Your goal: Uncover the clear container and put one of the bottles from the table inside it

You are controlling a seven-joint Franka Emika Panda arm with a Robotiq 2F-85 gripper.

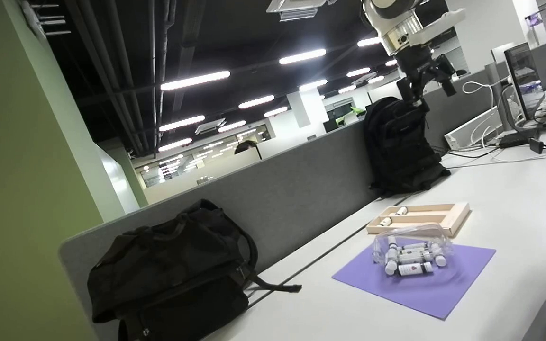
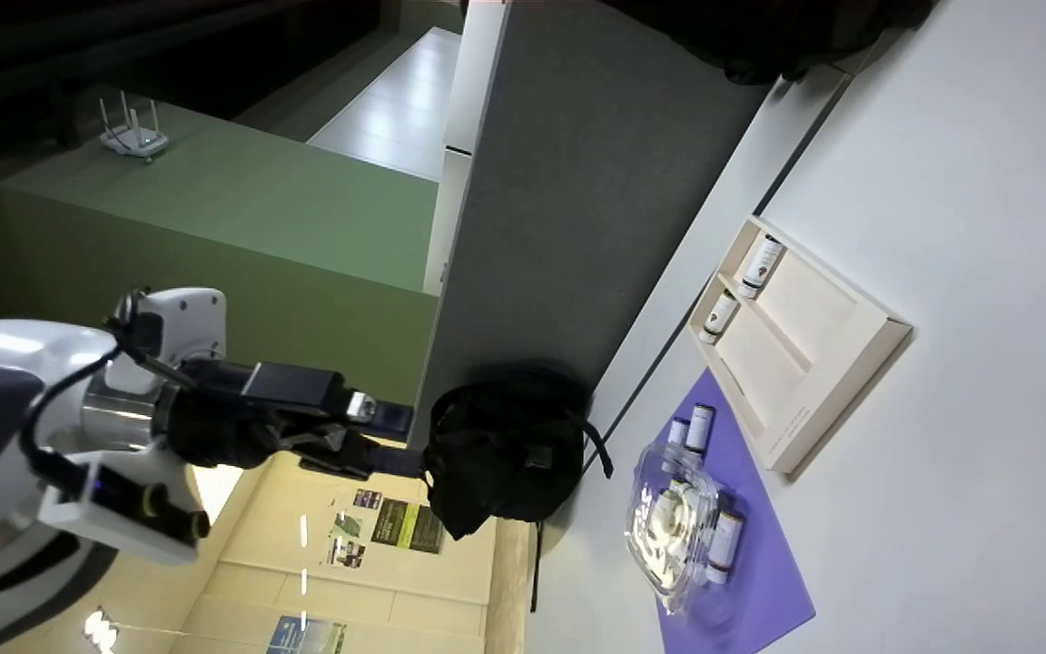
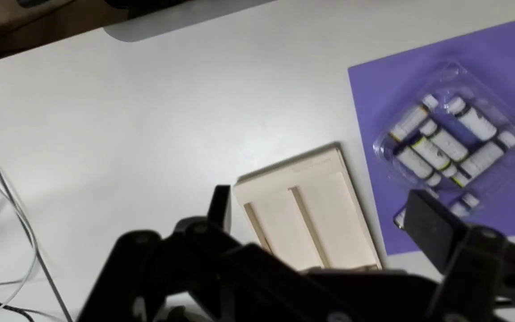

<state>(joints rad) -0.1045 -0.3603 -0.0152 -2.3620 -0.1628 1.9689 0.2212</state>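
Nearest to me, a floppy black cloth backpack (image 1: 173, 270) leans on the flat grey partition wall (image 1: 301, 189), maybe just so it won't flop over. Beside it runs the long, pale grey-white counter (image 1: 349, 308). A flat purple square mat (image 1: 448, 293) lies there, and I think it marks the spot for the job. On it sits the small, low, see-through plastic container (image 2: 671, 531). Several tiny round bottles (image 1: 413, 269) with white labels show through its sides. They are inside it, but I can't tell whether it is covered. Two more seem to lie on the mat just past its edge, and look easiest to pick. Next comes a pale wooden tray (image 1: 454, 220) with slots. One bottle lies in each of two slots, I guess so they don't roll away. High up hangs the black two-fingered pincer (image 1: 430, 92). Its fingers are spread wide, with nothing between them. That fits, I think: the job seems only at its start, and it needs room to grab. Past it, a second black backpack (image 1: 403, 151) stands against the partition wall, maybe to be out of the way.
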